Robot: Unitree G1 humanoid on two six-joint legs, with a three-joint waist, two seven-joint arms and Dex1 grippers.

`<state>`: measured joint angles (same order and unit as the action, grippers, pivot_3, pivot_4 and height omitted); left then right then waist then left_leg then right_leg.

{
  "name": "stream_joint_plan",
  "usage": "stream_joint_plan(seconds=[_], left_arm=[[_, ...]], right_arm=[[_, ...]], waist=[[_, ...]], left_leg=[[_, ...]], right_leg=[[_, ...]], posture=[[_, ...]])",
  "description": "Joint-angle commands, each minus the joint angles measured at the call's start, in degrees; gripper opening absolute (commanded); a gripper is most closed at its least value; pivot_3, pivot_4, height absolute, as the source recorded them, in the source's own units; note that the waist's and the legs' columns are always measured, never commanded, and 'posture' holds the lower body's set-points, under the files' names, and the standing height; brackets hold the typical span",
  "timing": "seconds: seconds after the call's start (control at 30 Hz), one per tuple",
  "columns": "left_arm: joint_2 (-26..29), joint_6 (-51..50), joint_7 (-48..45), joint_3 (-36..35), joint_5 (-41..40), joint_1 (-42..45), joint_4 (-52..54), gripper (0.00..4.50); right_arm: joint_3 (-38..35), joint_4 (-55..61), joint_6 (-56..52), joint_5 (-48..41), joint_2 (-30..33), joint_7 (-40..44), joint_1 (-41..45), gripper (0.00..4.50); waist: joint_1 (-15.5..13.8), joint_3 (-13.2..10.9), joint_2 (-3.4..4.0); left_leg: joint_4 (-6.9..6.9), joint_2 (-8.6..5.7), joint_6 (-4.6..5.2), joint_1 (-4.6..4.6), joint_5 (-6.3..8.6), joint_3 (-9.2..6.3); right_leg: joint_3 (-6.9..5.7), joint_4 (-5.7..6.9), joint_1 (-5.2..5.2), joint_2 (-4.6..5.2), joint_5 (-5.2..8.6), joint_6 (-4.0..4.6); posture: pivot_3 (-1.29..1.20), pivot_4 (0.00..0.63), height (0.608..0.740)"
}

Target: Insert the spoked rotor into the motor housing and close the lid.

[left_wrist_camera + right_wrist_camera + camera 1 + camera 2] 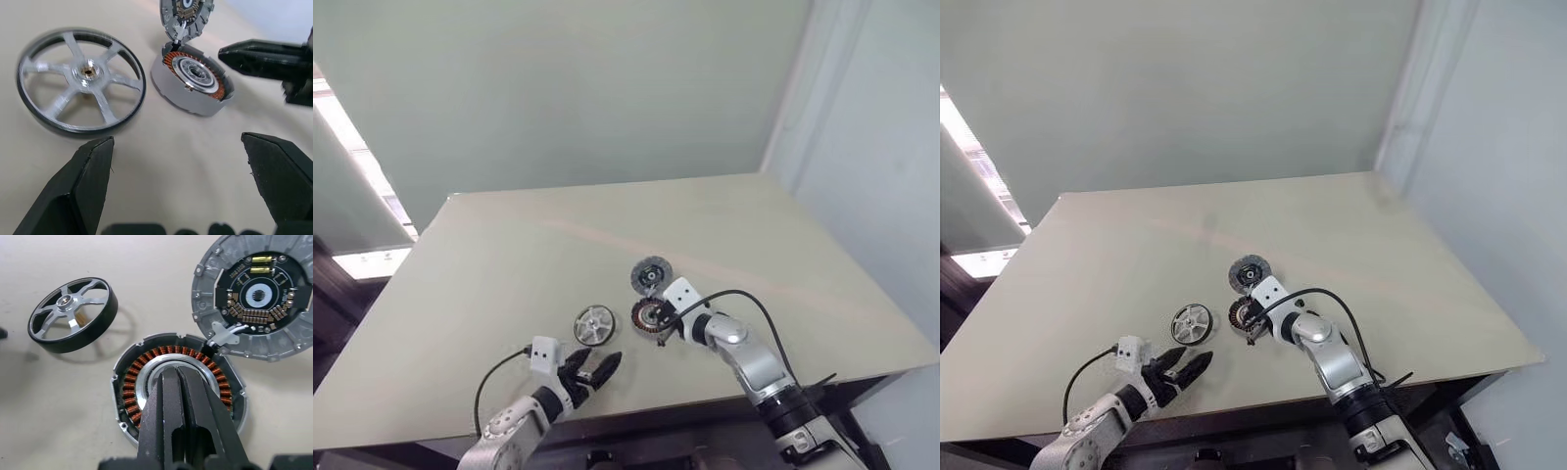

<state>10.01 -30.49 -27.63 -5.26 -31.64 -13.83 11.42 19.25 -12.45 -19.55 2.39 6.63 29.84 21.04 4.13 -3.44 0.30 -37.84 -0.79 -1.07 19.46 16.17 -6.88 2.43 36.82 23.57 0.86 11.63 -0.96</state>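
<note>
1. Nearest the robot, the left gripper (pixel 592 370) hovered low over the near edge of the table (pixel 509 264), its two black fingers (pixel 83 191) spread wide with nothing between them.
2. Just beyond it, at about twelve o'clock from those fingertips, the spoked rotor (pixel 594 324) lay flat on the tabletop, apart from the gripper.
3. At about three o'clock from the rotor, a short gap away, sat the motor housing (pixel 191 78), open, its ring of copper windings showing around a silvery centre.
4. The right gripper (pixel 182 382) reached in from about four o'clock, its fingers pressed together and pinching nothing, with the tips over the housing's silvery centre; whether they touched it could not be told.
5. Farthest, at roughly twelve o'clock from the housing, the lid (pixel 254 298) lay open with its dark circuit face showing, joined to the housing's rim by a small metal tab.
</note>
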Motion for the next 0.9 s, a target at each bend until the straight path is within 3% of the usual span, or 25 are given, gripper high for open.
stream_joint_plan(seconds=[0.03, 0.1, 0.3, 0.57, 0.67, 0.9], left_arm=[[-2.5, -2.0, 3.7, -2.6, -3.8, 1.4, 1.9, 4.08], [-4.5, -3.4, 5.9, -3.7, -5.6, 2.0, 1.6, 3.57], [-10.0, -6.7, 12.0, -6.4, -8.7, 4.5, -2.1, 1.40], [-11.2, -8.1, 14.2, -7.2, -9.0, 5.2, -3.3, 1.40], [-12.2, -9.0, 15.4, -8.3, -10.4, 5.3, -3.3, 1.93], [-16.0, -10.4, 19.8, -12.2, -15.8, 7.0, -4.6, 4.33]], right_arm=[[-0.2, 3.1, 0.5, -0.1, 0.1, 0.2, 0.4, 0.00], [-0.2, 3.4, 0.4, -0.1, 0.1, 0.2, 0.4, 0.00], [-0.7, 4.7, 0.0, -0.2, 0.5, 0.0, 0.6, 0.00], [-0.9, 5.4, -0.2, -0.4, 0.9, -0.5, 0.1, 0.00], [-1.0, 5.6, -0.3, -0.5, 0.9, -0.6, 0.0, 0.00], [-1.2, 5.7, -0.3, -0.5, 0.8, -0.8, 0.0, 0.00]], waist=[[0.0, 0.0, -0.02], [0.0, 0.0, -0.02], [0.0, 0.0, -0.05], [0.0, 0.0, -0.06], [0.0, 0.0, -0.07], [0.0, 0.0, -0.07]], left_leg=[[0.00, 0.00, 0.00, 0.00, 0.00, -0.01], [0.01, 0.00, 0.00, 0.00, 0.00, -0.02], [0.01, -0.02, -0.01, 0.01, 0.00, -0.02], [0.02, -0.03, -0.01, 0.01, 0.00, -0.02], [0.03, -0.03, -0.01, 0.02, 0.00, -0.02], [-0.01, -0.03, -0.02, -0.04, 0.00, -0.03]], right_leg=[[-0.01, 0.00, 0.00, 0.00, 0.00, 0.00], [-0.02, 0.01, 0.00, -0.01, 0.00, 0.00], [-0.02, 0.00, 0.00, -0.01, 0.00, 0.00], [-0.01, -0.02, 0.00, -0.01, 0.00, 0.00], [-0.02, -0.02, 0.01, -0.01, 0.00, 0.00], [-0.03, -0.03, -0.07, -0.01, 0.00, 0.01]], posture=[[0.00, 0.000, 0.740], [0.00, 0.000, 0.740], [0.00, 0.000, 0.740], [0.00, 0.000, 0.740], [0.00, 0.000, 0.740], [0.00, 0.000, 0.740]])
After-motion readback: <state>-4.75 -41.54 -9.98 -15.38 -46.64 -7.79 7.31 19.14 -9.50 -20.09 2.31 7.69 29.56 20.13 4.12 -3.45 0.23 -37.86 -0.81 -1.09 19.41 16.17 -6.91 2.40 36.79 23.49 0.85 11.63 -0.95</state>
